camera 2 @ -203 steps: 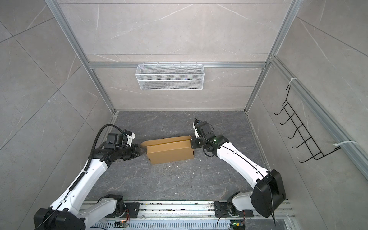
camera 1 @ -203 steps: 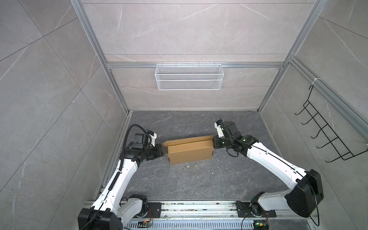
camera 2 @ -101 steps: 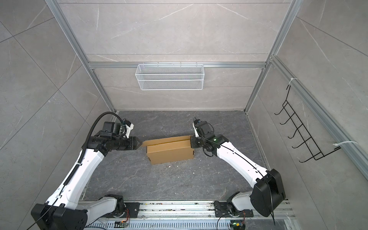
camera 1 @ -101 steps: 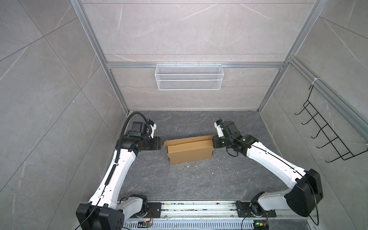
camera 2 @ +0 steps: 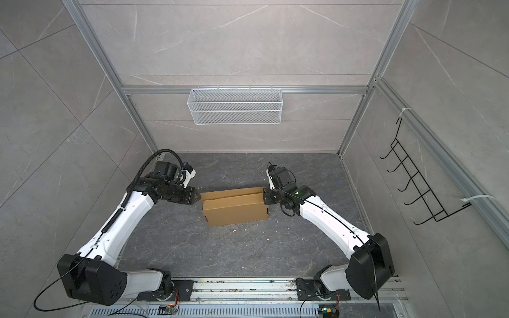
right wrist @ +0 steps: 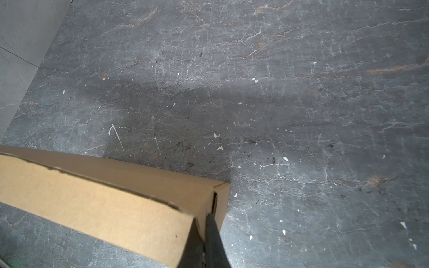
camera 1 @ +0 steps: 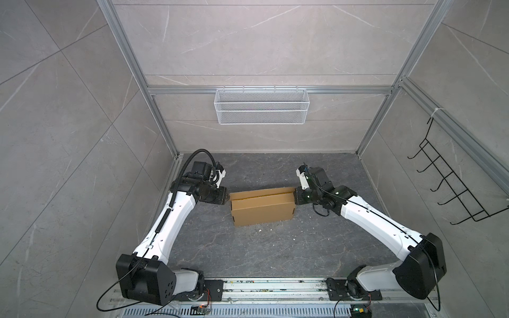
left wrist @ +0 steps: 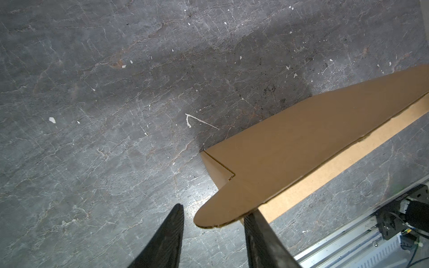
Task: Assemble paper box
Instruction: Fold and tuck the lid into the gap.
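left gripper (left wrist: pixel 213 210): released. I see both fingers (left wrist: pixel 167 234) spread, with the rounded tab (left wrist: pixel 232 201) of the box's end lying in the gap and touching one finger.
right gripper (right wrist: pixel 202 218): clenched. The fingers are pinched together at the other end of the box, and I see a thin strip of its end wall between them, so it is grasping cardboard.
arms: I count two. Both are white and black, mounted on the near base rail (camera 1: pixel 275 286), and they reach inward from either side.
paper box (camera 1: pixel 261 210): I count one. It is plain brown and sits mid-floor between the two grippers, long side toward me. In both top views it is folded up into a shallow box.
box top: two panels meet along a dark seam (camera 2: pixel 231 196) running end to end.
box contents: covered, I can't tell.
floor (camera 1: pixel 275 247): dark grey stone look with many small white flecks, some just beside the box.
wire basket (camera 1: pixel 261 110): I count one. It is white mesh hung on the back wall rail, well apart from the box. I see only mesh and wall through it.
hook rack (camera 1: pixel 454 192): I count one. It is black wire on the right wall.
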